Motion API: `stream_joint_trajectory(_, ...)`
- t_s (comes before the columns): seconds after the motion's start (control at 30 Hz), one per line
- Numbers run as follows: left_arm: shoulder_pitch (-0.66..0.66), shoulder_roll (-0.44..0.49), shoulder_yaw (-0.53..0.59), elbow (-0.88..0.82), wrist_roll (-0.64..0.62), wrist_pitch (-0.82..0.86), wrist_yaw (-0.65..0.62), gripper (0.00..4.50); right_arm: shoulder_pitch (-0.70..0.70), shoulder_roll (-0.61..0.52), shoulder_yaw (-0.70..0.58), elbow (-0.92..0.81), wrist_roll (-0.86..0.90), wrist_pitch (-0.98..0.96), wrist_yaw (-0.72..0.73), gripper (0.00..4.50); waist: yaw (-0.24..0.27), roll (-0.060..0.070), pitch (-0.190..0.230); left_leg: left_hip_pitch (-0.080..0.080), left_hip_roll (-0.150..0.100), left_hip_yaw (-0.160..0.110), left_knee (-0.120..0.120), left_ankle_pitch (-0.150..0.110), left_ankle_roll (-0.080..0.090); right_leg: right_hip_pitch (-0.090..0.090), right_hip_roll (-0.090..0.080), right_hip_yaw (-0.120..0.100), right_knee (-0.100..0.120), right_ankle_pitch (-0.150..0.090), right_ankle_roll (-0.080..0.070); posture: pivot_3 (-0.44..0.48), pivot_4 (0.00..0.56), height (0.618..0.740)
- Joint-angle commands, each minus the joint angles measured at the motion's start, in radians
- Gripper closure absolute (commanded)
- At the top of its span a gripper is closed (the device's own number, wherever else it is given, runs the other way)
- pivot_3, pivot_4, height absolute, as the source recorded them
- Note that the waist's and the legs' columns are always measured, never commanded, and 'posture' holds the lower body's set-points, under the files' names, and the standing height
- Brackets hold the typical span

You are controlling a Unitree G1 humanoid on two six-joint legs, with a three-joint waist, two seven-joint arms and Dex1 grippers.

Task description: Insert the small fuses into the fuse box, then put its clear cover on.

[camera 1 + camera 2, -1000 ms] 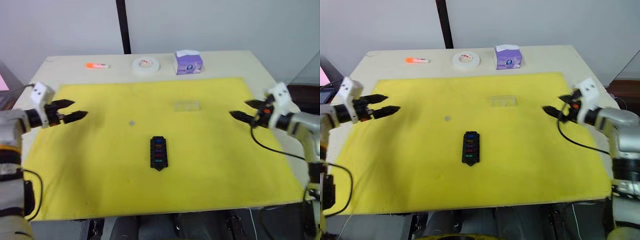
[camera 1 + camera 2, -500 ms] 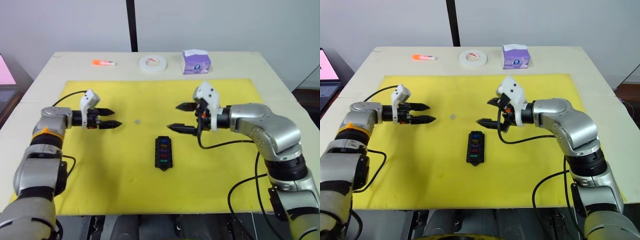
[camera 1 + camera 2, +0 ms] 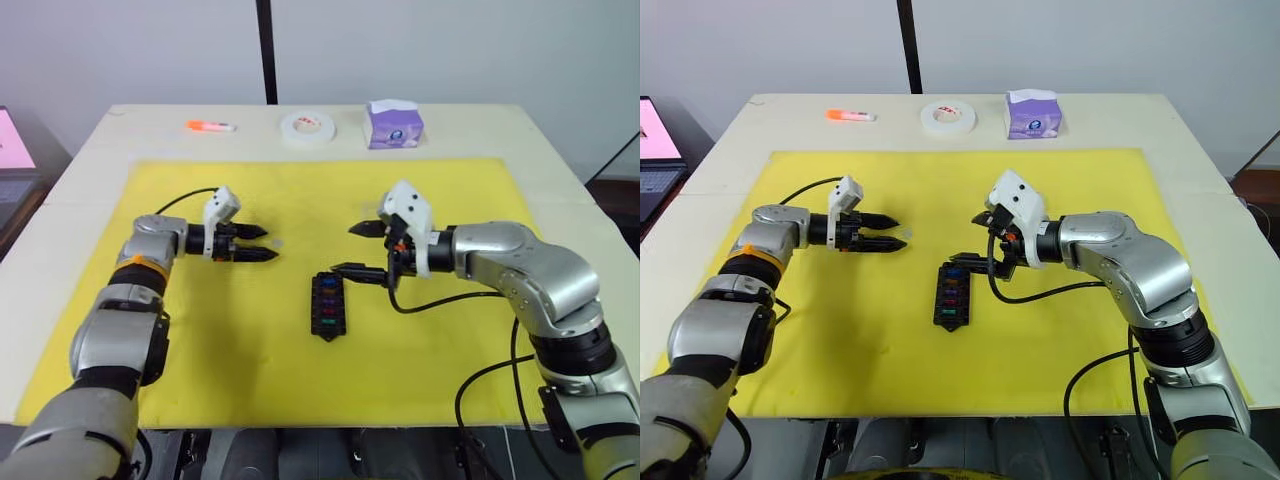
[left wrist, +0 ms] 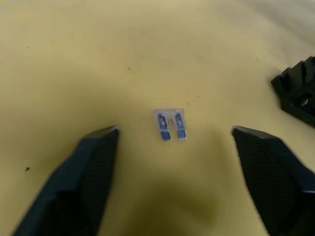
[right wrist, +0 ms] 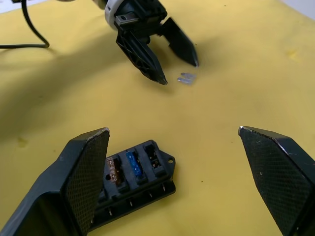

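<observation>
Small black oblong plastic fuse box [image 3: 323,305] lay mid yellow mat [image 3: 200,350] on the tabletop, coloured fuses seated in several slots, end slot apparently empty. One loose pale, clear-bodied blade fuse [image 4: 170,124] lay flat just ahead of the left gripper [image 3: 264,244], fingers spread to either side, presumably lined up to pinch it. Right gripper [image 3: 363,250] hovered open by the box's far end, holding nothing.

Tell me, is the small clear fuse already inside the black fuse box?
No. The small clear fuse lies flat on the yellow mat, apart from the black fuse box.
</observation>
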Motion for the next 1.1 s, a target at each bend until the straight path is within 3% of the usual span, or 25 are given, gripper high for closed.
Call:
stream_joint_trajectory(0.03, 0.0, -0.023, -0.013, 0.023, 0.01, 0.044, -0.039, 2.0, 0.003, -0.001, -0.035, -0.036, 0.011, 0.001, -0.019, 0.0, 0.0, 0.0, 0.0, 0.0, 0.0, 0.0, 0.0, 0.0, 0.0, 0.0, 0.0, 0.0, 0.0, 0.0, 0.0, 0.0, 0.15, 0.74)
stream_joint_trajectory(0.07, 0.001, -0.023, -0.015, 0.023, 0.012, 0.054, -0.051, 2.28, 0.008, -0.004, -0.038, -0.038, 0.011, 0.003, -0.023, 0.0, 0.0, 0.0, 0.0, 0.0, 0.0, 0.0, 0.0, 0.0, 0.0, 0.0, 0.0, 0.0, 0.0, 0.0, 0.0, 0.0, 0.15, 0.74)
stream_joint_trajectory(0.4, 0.01, -0.072, 0.018, 0.077, 0.009, 0.103, 0.003, 2.28, 0.015, -0.003, -0.033, -0.018, -0.006, -0.009, -0.05, 0.0, 0.001, 0.0, 0.0, 0.001, 0.0, 0.0, 0.0, 0.0, 0.0, 0.001, 0.0, 0.0, 0.0, 0.0, 0.0, 0.0, 0.15, 0.74)
stream_joint_trajectory(0.47, 0.013, -0.081, 0.031, 0.095, 0.005, 0.121, 0.011, 2.66, 0.014, -0.003, -0.027, -0.014, -0.012, -0.013, -0.055, 0.0, 0.003, 0.0, -0.001, 0.001, 0.0, 0.0, 0.0, 0.0, 0.0, 0.001, 0.0, 0.0, 0.0, 0.0, 0.0, 0.0, 0.15, 0.74)
stream_joint_trajectory(0.6, 0.023, -0.081, 0.057, 0.115, -0.001, 0.146, 0.018, 4.05, 0.023, -0.011, -0.028, -0.019, -0.019, -0.011, -0.065, 0.0, 0.001, 0.0, -0.001, 0.001, 0.0, 0.0, 0.0, 0.0, 0.0, 0.002, 0.0, 0.0, 0.0, 0.0, 0.0, 0.0, 0.15, 0.74)
stream_joint_trajectory(0.67, 0.025, -0.08, 0.073, 0.118, -0.011, 0.162, 0.022, 4.47, 0.03, -0.016, -0.032, -0.023, -0.021, -0.01, -0.069, 0.0, 0.001, 0.001, -0.001, 0.001, 0.0, 0.0, 0.0, 0.0, 0.0, 0.002, 0.0, 0.0, 0.0, 0.0, 0.001, 0.0, 0.15, 0.74)
stream_joint_trajectory(1.0, 0.038, -0.057, 0.138, 0.06, -0.065, 0.177, 0.007, 4.47, 0.031, -0.014, -0.058, -0.002, -0.003, -0.018, -0.075, 0.0, 0.0, 0.001, -0.001, 0.002, 0.0, 0.0, 0.0, 0.0, 0.0, 0.002, 0.0, 0.0, 0.0, 0.0, 0.001, 0.0, 0.15, 0.74)
stream_joint_trajectory(1.1, 0.04, -0.031, 0.19, -0.07, -0.147, 0.25, -0.03, 4.47, -0.019, 0.052, -0.164, 0.023, 0.093, 0.068, -0.116, 0.0, -0.005, 0.001, -0.001, 0.002, 0.0, 0.0, -0.001, 0.0, 0.0, 0.002, 0.0, 0.0, 0.0, 0.0, 0.001, 0.0, 0.15, 0.74)
